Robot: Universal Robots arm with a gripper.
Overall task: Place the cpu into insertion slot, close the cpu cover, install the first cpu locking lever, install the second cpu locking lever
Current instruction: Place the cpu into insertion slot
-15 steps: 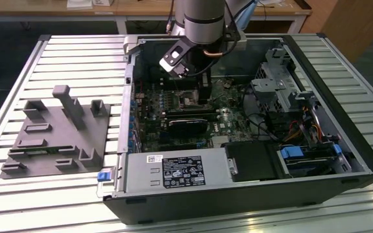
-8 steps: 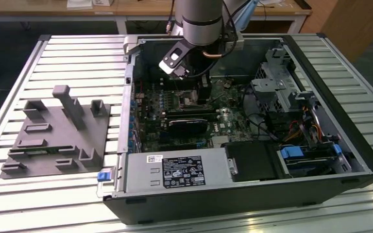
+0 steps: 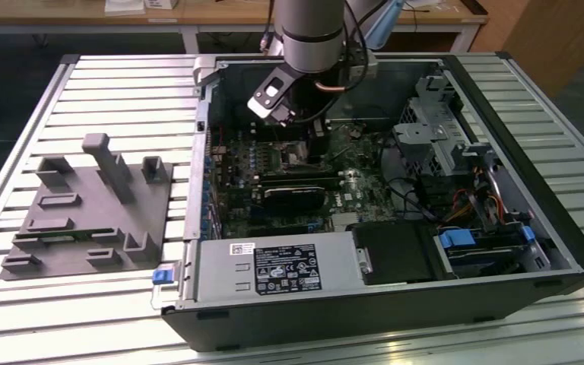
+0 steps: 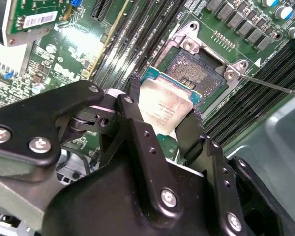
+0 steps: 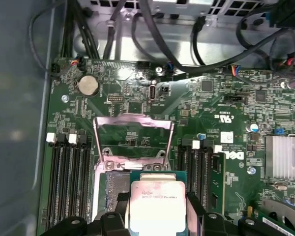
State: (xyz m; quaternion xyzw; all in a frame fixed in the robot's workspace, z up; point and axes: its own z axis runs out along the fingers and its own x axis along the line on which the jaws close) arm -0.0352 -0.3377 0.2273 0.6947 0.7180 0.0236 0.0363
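While between fingers [image 4: 188, 133], cpu [image 4: 164, 110] partly over insertion slot [image 4: 196, 73], memory slots [image 5: 69, 182] alongside.

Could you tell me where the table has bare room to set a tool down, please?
The slatted table is bare beyond the grey fixture and on its near side, at the exterior view's left. Inside the computer case it is crowded: the gripper holds the cpu by the insertion slot.

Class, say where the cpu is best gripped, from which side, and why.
Probably by two opposite edges, approached from above its flat metal top: the cpu is a thin square, and the gripper pinches it that way near the insertion slot.
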